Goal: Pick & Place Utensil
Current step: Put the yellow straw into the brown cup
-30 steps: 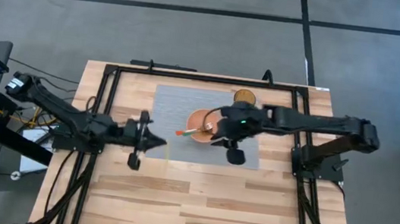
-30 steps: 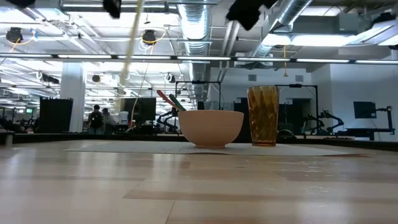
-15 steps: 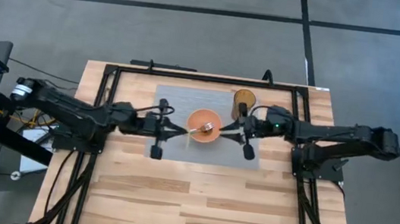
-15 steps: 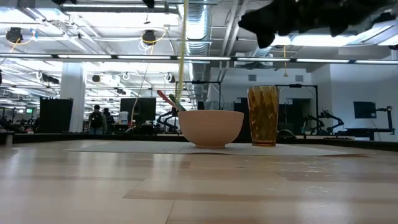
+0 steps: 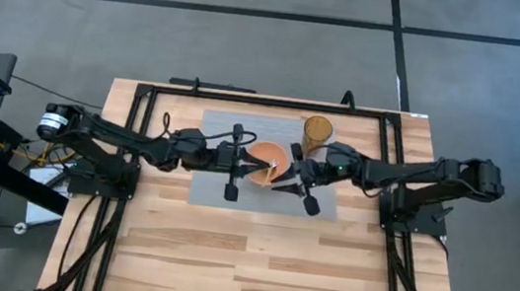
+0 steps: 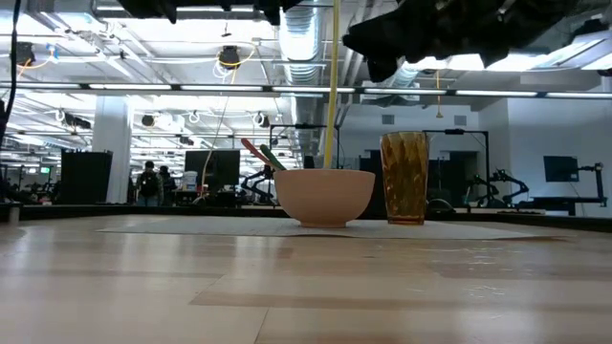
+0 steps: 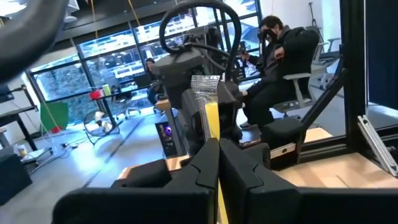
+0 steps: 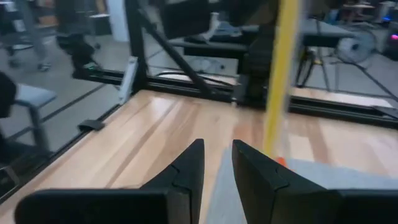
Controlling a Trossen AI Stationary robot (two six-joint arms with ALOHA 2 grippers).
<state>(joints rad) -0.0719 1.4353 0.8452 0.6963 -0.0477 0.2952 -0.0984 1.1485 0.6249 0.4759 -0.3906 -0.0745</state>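
Note:
A long yellow utensil (image 6: 332,86) hangs upright over the pink bowl (image 6: 325,196). Its lower end reaches the bowl's rim in the low view. My left gripper (image 5: 250,160) is shut on it and comes in from the left. The bowl (image 5: 264,152) stands on a grey mat (image 5: 232,127), and a red and a green utensil (image 6: 256,153) lean out of it. An amber cup (image 6: 405,179) stands just right of the bowl. My right gripper (image 8: 216,155) is narrowly open with nothing between its fingers. It hovers at the bowl's right side (image 5: 289,167) and faces the yellow utensil (image 8: 281,68). My left gripper pinches the yellow utensil's shaft (image 7: 212,134) between its two fingers. The fingers lie about level, coming from the table's left, across the upright shaft. A short piece stands above the fingers and the long rest hangs below, lifted clear of the table.
The amber cup (image 5: 318,128) stands at the mat's far right corner. A black frame (image 5: 146,102) runs along the table's sides. Bare wood (image 5: 256,254) lies toward the near edge. People sit in the room beyond the table (image 7: 280,56).
My left gripper has carried the hanging yellow utensil toward the table's right, from over the mat's left edge to over the bowl. The utensil has stayed upright. My right gripper has turned and is now about level beside the bowl.

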